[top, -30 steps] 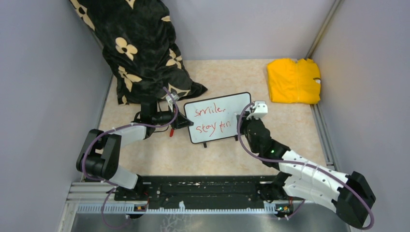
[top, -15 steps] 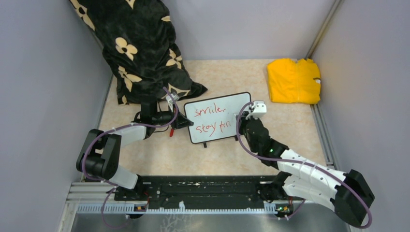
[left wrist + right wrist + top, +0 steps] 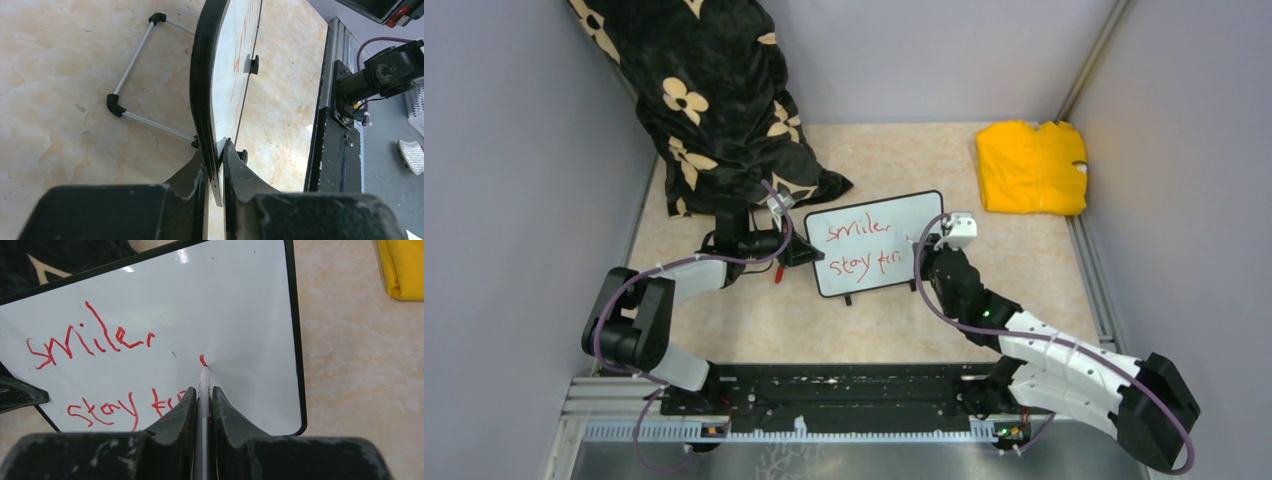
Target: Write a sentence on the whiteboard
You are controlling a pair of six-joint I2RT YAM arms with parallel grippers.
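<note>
Right gripper [image 3: 202, 392] pinched the marker [image 3: 203, 379]; I had its tip on the whiteboard [image 3: 240, 300] dead ahead, the sentence [image 3: 95, 340] to its left.

You are looking at a table [image 3: 874, 325] whose open stretch is lying at 6 o'clock of the whiteboard [image 3: 902, 222], between the board's feet and the arm bases. At 10 o'clock the black flowered cloth [image 3: 714, 110] is piling high, crowding the left claw [image 3: 216, 165] that is clamping the board's left edge. At 2 o'clock the yellow cloth [image 3: 1031, 167] is filling the far corner, leaving a bare lane beside the board. The right claw [image 3: 203, 392], gripping a marker [image 3: 204, 376], is blocking the board's right side. Grey walls [image 3: 924, 50] are closing in at 9, 12 and 3 o'clock.
</note>
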